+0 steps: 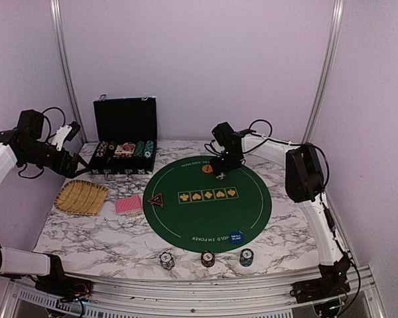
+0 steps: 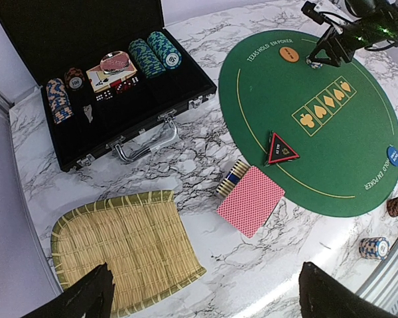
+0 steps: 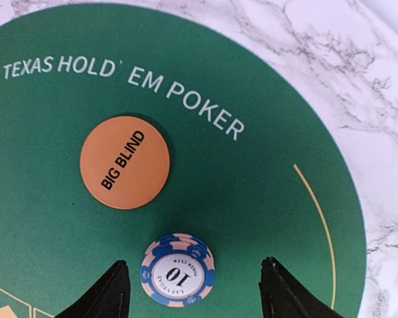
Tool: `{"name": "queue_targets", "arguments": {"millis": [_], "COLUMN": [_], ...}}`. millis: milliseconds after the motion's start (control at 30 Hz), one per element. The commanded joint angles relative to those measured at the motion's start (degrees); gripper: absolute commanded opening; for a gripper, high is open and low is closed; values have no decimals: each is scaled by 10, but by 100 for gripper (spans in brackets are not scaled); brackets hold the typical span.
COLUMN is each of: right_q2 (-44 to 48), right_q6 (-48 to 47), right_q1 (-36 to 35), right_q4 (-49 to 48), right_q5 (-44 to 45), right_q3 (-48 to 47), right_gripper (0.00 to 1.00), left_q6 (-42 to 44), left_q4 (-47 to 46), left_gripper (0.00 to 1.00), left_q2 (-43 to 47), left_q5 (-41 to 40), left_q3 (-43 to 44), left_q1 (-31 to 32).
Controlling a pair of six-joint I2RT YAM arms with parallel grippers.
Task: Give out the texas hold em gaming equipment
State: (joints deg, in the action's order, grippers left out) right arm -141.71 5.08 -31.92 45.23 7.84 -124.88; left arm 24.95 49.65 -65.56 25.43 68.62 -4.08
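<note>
Beside the orange disc (image 3: 125, 162), right fingers (image 3: 99, 295) stand parted around poker chips (image 3: 178, 270); left fingers (image 2: 79, 298) gape.

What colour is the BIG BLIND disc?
The disc is orange with black letters; best in right wrist view.

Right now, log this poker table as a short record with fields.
Mat: round green felt poker mat on marble table
Right gripper: open, jaws astride blue-and-pink striped chip stack, gaps both sides
Beside stack: orange "big blind" disc
Left gripper: open, empty, raised at table's left
Mat edge: blue "small blind" disc; dark red-edged triangle
Off mat: red-backed playing cards; three striped chip stacks, near edge
</note>
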Motion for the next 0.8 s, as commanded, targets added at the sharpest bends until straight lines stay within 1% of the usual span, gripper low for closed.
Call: {"name": "queue_targets", "arguments": {"millis": [0,200,300,400,567,667,767], "right_q2": [100,214,262,295,295,271,250], "right_q6": [-18,-14,-6,5,17,17,14], "right_q1": [-37,-142,-206,-271,-361,-395,-413], "right_q4": [0,-14,-21,-13,13,30,32], "right_q5": [39,39,29,9,-34,-44,-66], "right_q3": [14,127,188,224,239,233,231], "right_gripper": [67,74,83,87,92,95,95], "left_q6": [4,3,4,5,4,4,5], "left_q4": [22,23,23,23,24,24,24], "left_gripper": [99,99,99,99,99,99,99], "left_q2": [9,11,12,12,13,15,19], "left_q5": [0,0,1,1,5,6,4], "left_q3": [14,14,14,17,17,14,12], "left_q1": [-2,-2,-2,-2,-2,-2,-2]}}
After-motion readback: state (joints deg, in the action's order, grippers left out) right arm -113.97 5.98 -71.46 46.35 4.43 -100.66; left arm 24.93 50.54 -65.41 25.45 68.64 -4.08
